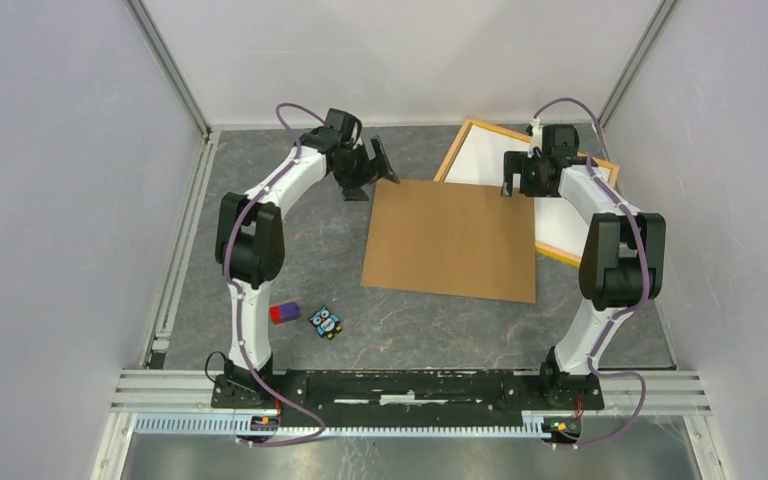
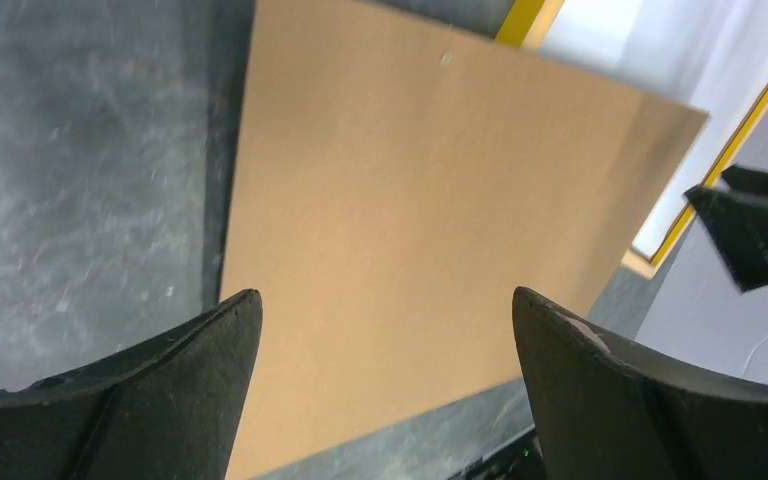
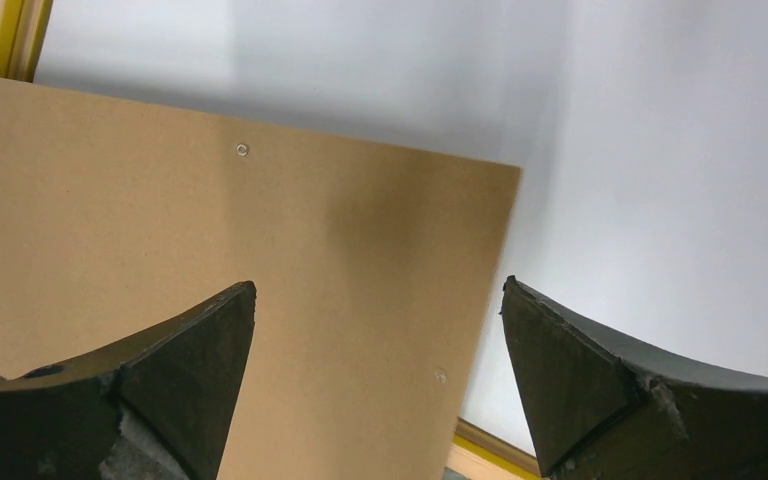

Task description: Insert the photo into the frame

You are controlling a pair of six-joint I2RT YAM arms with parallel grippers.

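Nearest me on the grey table [image 1: 430, 325], a small purple-and-red block [image 1: 283, 313] and an owl card [image 1: 326, 322] lay to the left, well apart from the work. Beyond them the brown backing panel [image 1: 450, 240] lay flat, its far right part overlapping the frame [image 2: 522, 18], which sat askew at the far right. The left gripper [image 1: 370, 178] hung at the panel's far left corner and the right gripper [image 1: 522, 188] over its far right corner. Both had their fingers spread wide and held nothing. Inside the yellow border lay a white sheet [image 1: 482, 158]. I took it for the photo lying face down, though no print showed. On that reading the photo was in place and closing the back was the step in hand. The next move called for gripping the panel's far edge and shifting it far and right, turned to match the border.
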